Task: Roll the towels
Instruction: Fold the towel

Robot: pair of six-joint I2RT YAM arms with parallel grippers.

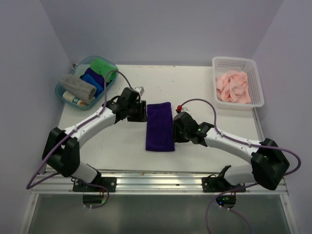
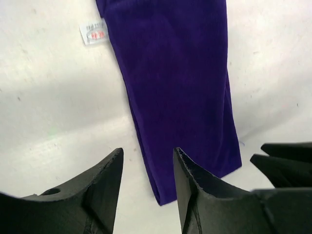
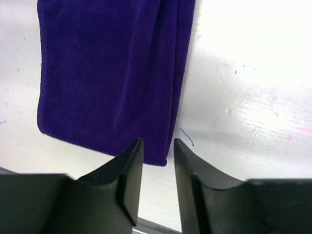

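The left gripper has its fingers spread and the right gripper has them slightly parted; neither pinches anything. The dark purple towel, folded flat, lies just ahead of both, a corner before each gap. Catching only the top layer could unfold it or skew the roll. Far past the left fingers a blue bin holds rolled towels; past the right, a white basket holds pink cloths.

A pale blue tub sits well beyond the left gripper, off to its left. A white slotted basket stands well beyond the right gripper, off to its right. Both rest on a white table. A short blue thread lies just ahead of the right gripper's tips. A metal rail runs well behind both.
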